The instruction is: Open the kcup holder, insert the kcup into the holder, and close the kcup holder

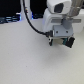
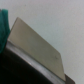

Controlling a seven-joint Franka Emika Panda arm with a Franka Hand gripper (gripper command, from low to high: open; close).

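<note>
the gripper (image 1: 61, 41) is hanging low over the white table (image 1: 25, 60), at the exterior view's right, and its black cable (image 1: 34, 25) is looping back toward the arm body (image 1: 56, 17). the jaws are looking slightly parted, but the frame is too blurred for me to say whether they are open, closed or carrying anything; i cannot tell. the kcup holder is not clearly showing: a dark shape (image 1: 11, 19) is sitting well behind the hand at the far edge, too small to identify. the kcup itself is not appearing as a whole; in the wrist view a green sliver (image 2: 3, 22) is peeking in just beside a pale flat panel (image 2: 35, 45) and a dark curved edge (image 2: 25, 65), and it might be the pod's top, though i am not sure. judging from this, the risk is that the hand is working away from its target: if the pod is off to one side of the fingers, closing could knock or tip it, and the trailing cable could drag across the table.
</note>
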